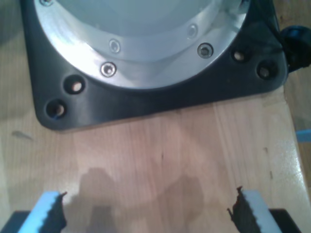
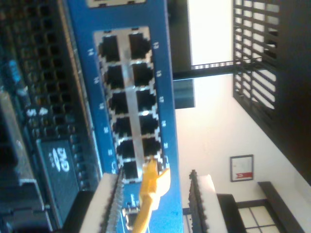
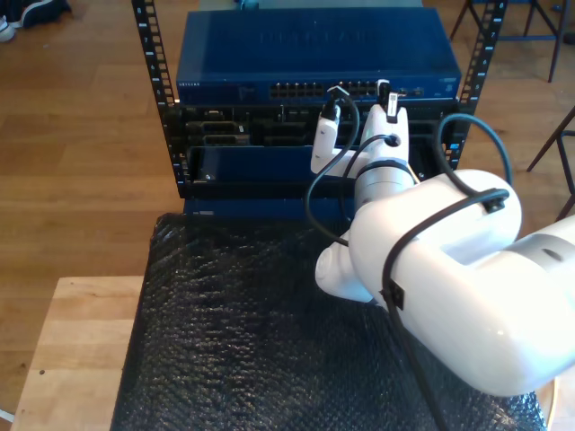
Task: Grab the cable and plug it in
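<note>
A blue network switch [image 2: 165,121] with rows of black ports is seen, and a yellow cable [image 2: 148,194] sits loose between pale, ridged fingers [image 2: 109,204]. White arm casing [image 3: 431,269] is wrapped by black cables. A black base plate [image 1: 146,102] with a silver flange is set on light wood. A black bubble-textured mat [image 3: 234,341] covers the table.

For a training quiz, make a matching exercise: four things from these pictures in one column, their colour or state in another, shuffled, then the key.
Things:
1. the cable
2. network switch
3. my first gripper
4. black base plate

States:
A. blue, sitting in a rack
B. open, over bare wood
C. yellow, its plug at a port between my second gripper's fingers
D. bolted under a silver ring

Pairs: 1-C, 2-A, 3-B, 4-D
</note>
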Available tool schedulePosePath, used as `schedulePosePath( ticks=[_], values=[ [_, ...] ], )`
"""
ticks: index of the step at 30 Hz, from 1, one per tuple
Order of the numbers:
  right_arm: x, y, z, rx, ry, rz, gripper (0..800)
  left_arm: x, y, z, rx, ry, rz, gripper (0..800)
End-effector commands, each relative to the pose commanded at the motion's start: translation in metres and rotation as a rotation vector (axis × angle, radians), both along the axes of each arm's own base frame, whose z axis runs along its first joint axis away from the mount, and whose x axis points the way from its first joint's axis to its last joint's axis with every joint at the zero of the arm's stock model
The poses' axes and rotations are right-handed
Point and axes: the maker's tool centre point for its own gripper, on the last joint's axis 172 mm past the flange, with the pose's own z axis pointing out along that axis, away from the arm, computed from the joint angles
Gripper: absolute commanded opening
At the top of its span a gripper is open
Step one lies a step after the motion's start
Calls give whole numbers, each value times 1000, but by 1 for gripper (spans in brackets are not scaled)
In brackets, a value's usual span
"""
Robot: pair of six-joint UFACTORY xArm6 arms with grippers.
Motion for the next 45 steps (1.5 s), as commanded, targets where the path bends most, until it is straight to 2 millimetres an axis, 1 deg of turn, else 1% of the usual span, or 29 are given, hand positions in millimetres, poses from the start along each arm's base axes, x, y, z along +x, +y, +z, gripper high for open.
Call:
schedulePosePath(
  ticks=[3,8,10,15,21,23,30,33,36,38,42,45],
  values=[
    [-5,-3,2,1,18,3,376,0,0,0,0,0,0,800],
    [-12,-5,4,4,50,12,413,0,0,0,0,0,0,800],
    [-15,-8,9,7,57,14,431,0,0,0,0,0,0,800],
    [-25,-13,20,17,77,22,436,0,0,0,0,0,0,800],
    [-40,-17,25,33,144,48,538,0,0,0,0,0,0,800],
    [-46,-19,22,36,171,55,548,0,0,0,0,0,0,800],
    [-58,-28,31,54,215,72,585,0,0,0,0,0,0,800],
    [-63,-44,32,68,251,65,600,0,0,0,0,0,0,800],
    [-66,-68,33,94,298,49,612,0,0,0,0,0,0,800],
    [-68,-79,33,107,325,44,621,0,0,0,0,0,0,800],
    [-71,-92,41,82,356,66,639,0,0,0,0,0,0,800],
    [-73,-106,39,62,409,85,665,0,0,0,0,0,0,800]
  ],
)
